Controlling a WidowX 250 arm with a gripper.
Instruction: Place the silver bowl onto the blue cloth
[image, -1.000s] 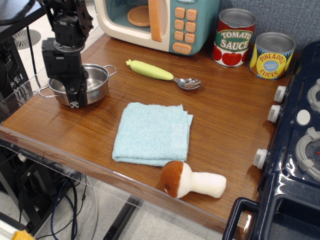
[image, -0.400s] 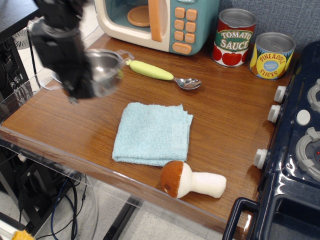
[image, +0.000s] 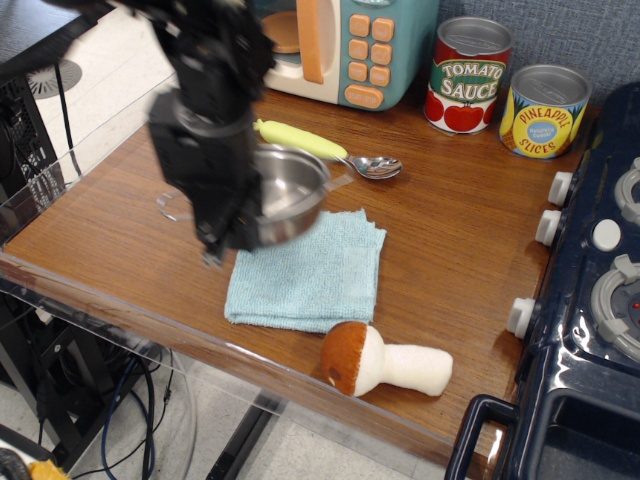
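My gripper (image: 228, 222) is shut on the near-left rim of the silver bowl (image: 290, 195) and holds it in the air, tilted a little. The bowl hangs over the far-left part of the blue cloth (image: 315, 270), which lies flat on the wooden table (image: 120, 210). One wire handle shows at the bowl's left and one at its right. The black arm hides the bowl's left side and the cloth's far-left corner.
A metal spoon with a yellow-green handle (image: 330, 152) lies just behind the bowl. A toy microwave (image: 340, 45) and two cans (image: 468, 75) (image: 543, 110) stand at the back. A plush mushroom (image: 385, 362) lies at the front edge. A toy stove (image: 590, 300) is at the right.
The gripper has lifted the bowl off the table at the left and carried it right and toward the front, from beside the microwave to above the cloth.
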